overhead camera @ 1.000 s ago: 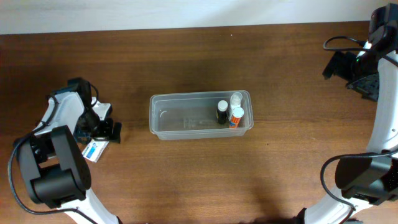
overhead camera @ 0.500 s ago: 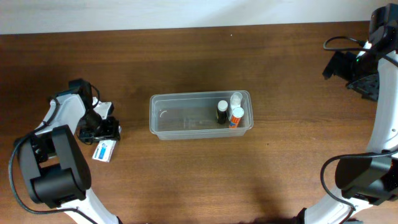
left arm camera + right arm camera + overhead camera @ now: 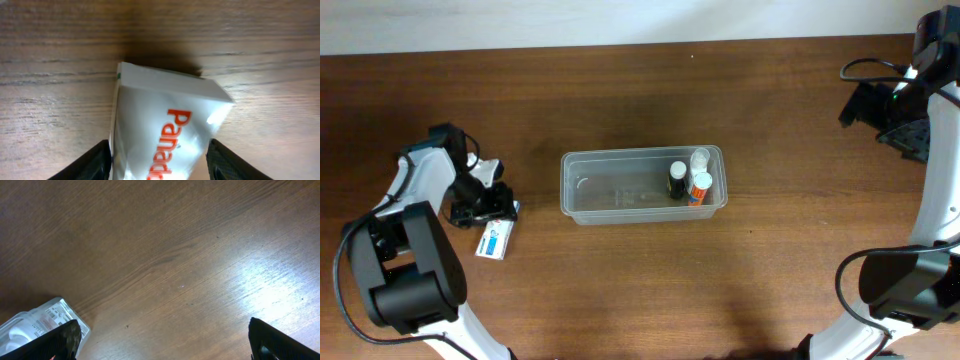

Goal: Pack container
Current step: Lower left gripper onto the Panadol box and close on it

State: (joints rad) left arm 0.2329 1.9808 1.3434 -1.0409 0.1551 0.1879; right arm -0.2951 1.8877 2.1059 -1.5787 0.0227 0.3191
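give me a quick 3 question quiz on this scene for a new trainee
1. True or false: the container is empty.
2. What sits between the fingers of the left gripper? A) a black-capped bottle B) a white box with red lettering C) nothing
3. How many small bottles stand in the container, and at which end in the overhead view?

Key: 1 false. 2 B. 3 three, all at the right-hand end.
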